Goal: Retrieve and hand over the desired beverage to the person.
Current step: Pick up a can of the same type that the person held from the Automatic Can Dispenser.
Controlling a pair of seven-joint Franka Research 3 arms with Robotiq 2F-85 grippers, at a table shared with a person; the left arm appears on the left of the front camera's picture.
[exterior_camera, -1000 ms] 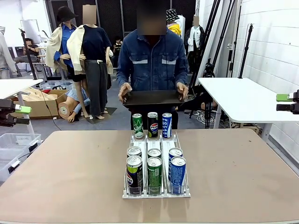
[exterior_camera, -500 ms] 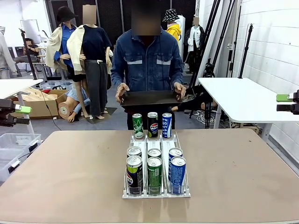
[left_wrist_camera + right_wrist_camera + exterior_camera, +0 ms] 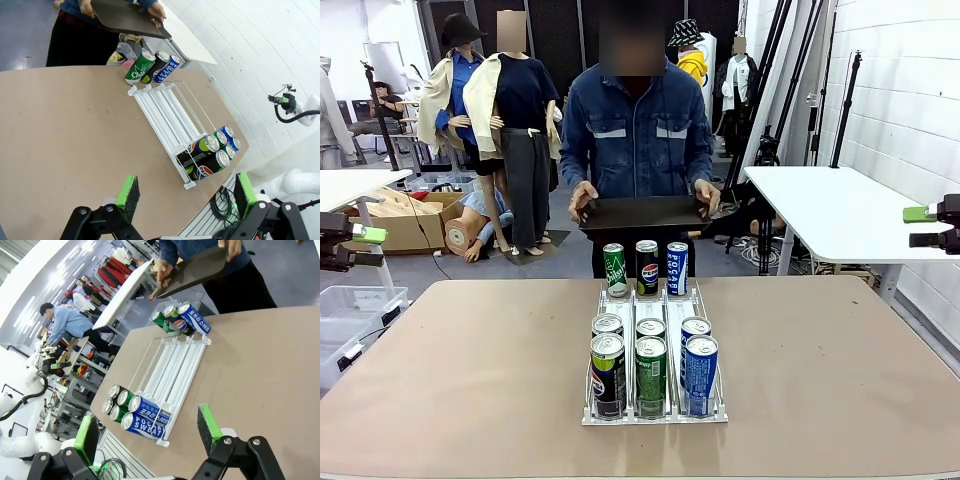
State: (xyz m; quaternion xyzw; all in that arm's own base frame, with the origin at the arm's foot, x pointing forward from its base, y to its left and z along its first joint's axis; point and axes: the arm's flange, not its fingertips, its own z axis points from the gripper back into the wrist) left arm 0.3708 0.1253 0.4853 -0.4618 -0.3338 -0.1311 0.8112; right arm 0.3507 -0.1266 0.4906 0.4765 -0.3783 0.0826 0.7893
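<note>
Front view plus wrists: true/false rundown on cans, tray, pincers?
1. The person holds the dark tray with both hands. True.
2. The left pincer grips a can. False: it is open and empty.
3. At the rack, three cans stand at the far end. True.
4. Four cans stand at its near end. False: six cans stand there.
5. The right pincer is open. True.
</note>
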